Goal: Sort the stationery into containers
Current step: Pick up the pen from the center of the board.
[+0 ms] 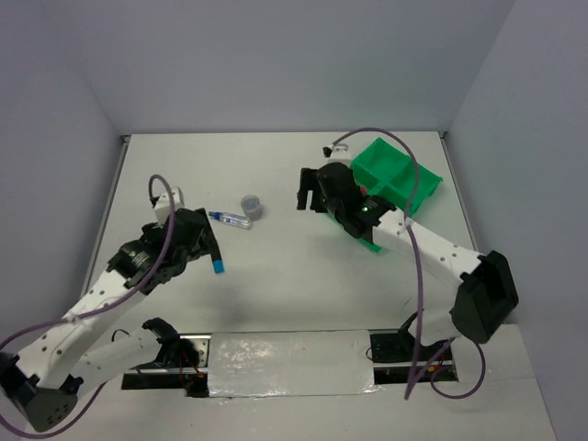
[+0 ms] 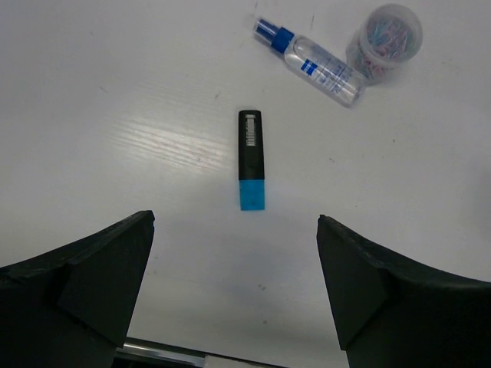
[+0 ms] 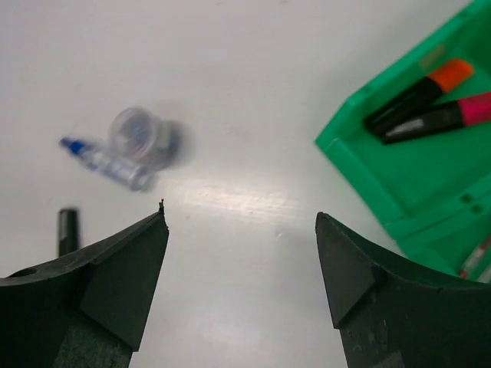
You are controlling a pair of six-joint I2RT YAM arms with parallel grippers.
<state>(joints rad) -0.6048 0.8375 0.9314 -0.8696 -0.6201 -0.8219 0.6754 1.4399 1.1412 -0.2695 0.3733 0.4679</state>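
A black highlighter [image 2: 252, 159] with a blue end lies flat on the table, just ahead of my left gripper [image 2: 236, 222], which is open and empty. In the top view the highlighter [image 1: 219, 267] shows at that gripper's [image 1: 208, 250] tip. Beyond it lie a clear-blue tube [image 2: 311, 63] and a small grey round piece [image 2: 386, 38], side by side. My right gripper [image 3: 242, 218] hangs open and empty over bare table, left of the green tray [image 3: 360, 176]. An orange-ended highlighter [image 3: 418, 93] and a pink-ended one [image 3: 441, 119] lie in one compartment.
The green tray [image 1: 386, 156] stands at the back right, partly hidden by my right arm [image 1: 367, 216]. Thin pens [image 3: 476, 257] peek from a nearer compartment. Grey walls close the table on three sides. A shiny metal strip [image 1: 285, 363] lines the near edge between the arm bases.
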